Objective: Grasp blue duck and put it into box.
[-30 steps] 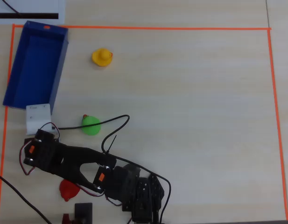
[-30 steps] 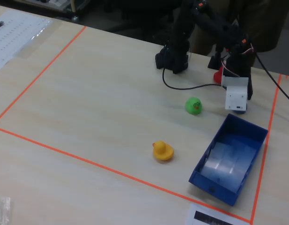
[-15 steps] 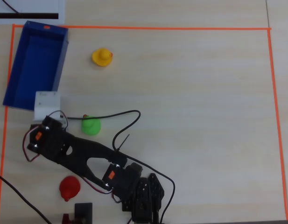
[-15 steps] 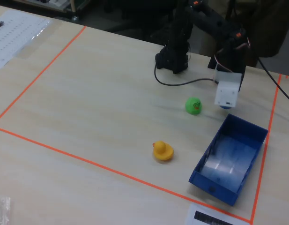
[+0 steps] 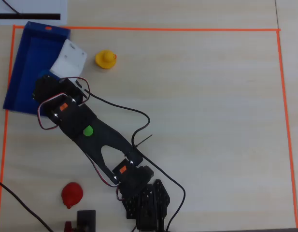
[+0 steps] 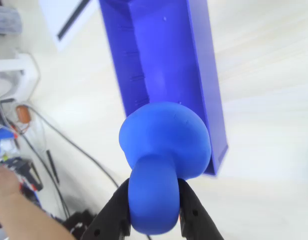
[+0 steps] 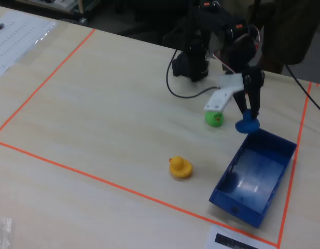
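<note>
The blue duck is clamped between my gripper's two black fingers, which are shut on its upper part. In the fixed view the gripper points down and holds the duck in the air, just above the far end of the blue box. The box looks empty in the wrist view. In the overhead view the box lies at the top left, and the arm hides the blue duck and the fingers.
A yellow duck sits on the table left of the box in the fixed view, right of it in the overhead view. A green duck lies under the arm. A red duck is near the base. Orange tape frames the area. A person's hand is beside the cables.
</note>
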You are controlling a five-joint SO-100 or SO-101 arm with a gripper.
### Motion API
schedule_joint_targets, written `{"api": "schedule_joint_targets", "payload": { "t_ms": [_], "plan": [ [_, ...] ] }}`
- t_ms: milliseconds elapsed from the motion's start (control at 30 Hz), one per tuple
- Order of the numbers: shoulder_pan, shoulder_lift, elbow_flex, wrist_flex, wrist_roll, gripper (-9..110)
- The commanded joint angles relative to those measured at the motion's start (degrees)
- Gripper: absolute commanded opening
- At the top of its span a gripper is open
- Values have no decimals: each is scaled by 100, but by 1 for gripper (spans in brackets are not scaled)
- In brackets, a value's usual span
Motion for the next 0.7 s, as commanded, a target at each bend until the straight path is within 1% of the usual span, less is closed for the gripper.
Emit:
{"api": "schedule_joint_targets", "payload": {
  "t_ms": [0, 167, 367, 533, 633, 667],
  "plan": [
    [-88, -369, -396, -510, 88, 0],
    [-18, -1731, -2232, -79, 35, 0],
    [-62, -2830, -3683, 237, -79, 1],
    [-79, -3656, -4896, 853, -229, 23],
    [-70, -3876, -5194, 1169, -360, 32],
    [-53, -3885, -5247, 1266, -431, 33]
  ]
}}
